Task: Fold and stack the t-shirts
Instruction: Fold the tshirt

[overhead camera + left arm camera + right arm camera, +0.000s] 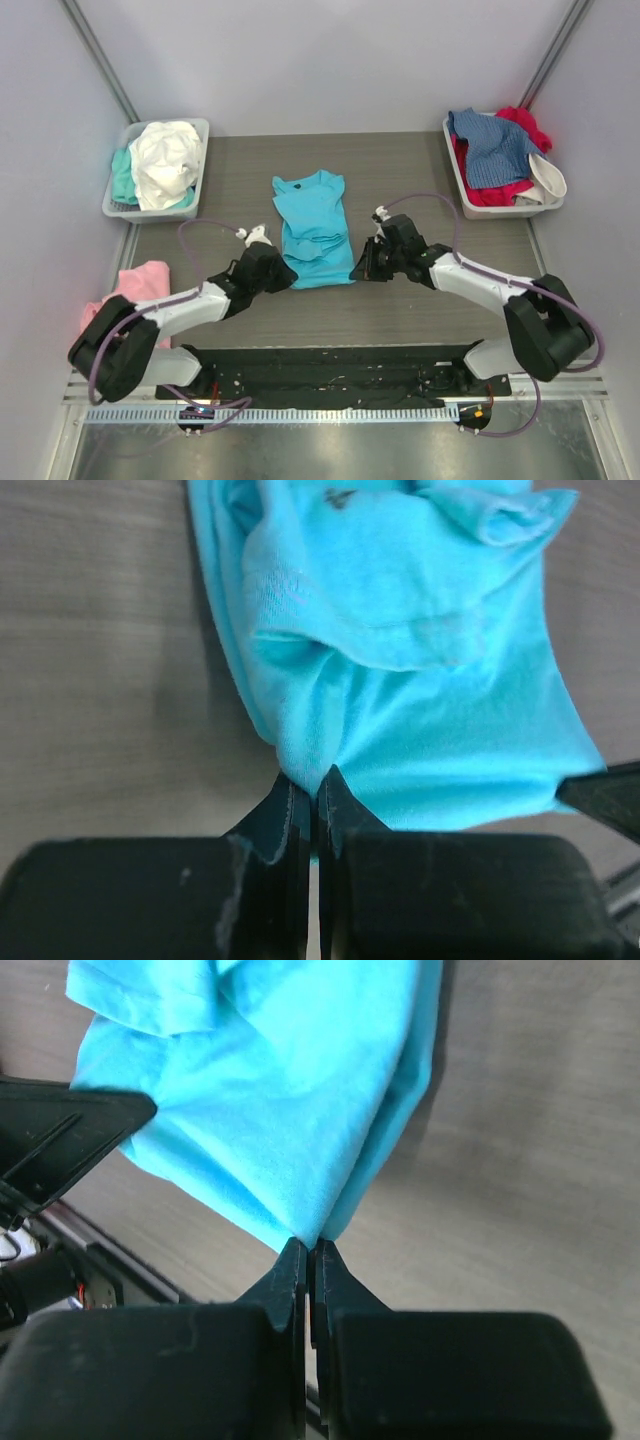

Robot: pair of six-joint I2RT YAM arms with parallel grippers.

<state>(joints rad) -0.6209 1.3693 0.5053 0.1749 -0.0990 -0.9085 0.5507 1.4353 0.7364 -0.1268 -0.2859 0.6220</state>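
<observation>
The turquoise t-shirt (312,225) lies on the surface (420,310), its long axis running away from the arms — collar far, hem near — and the left tool (287,276) and the right tool (357,270) each clamp one near hem corner.

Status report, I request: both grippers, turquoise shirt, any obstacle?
Left gripper shut on turquoise t-shirt, near hem corner. Right gripper shut on the other near corner. Left tray and right tray stand apart at far corners.
</observation>
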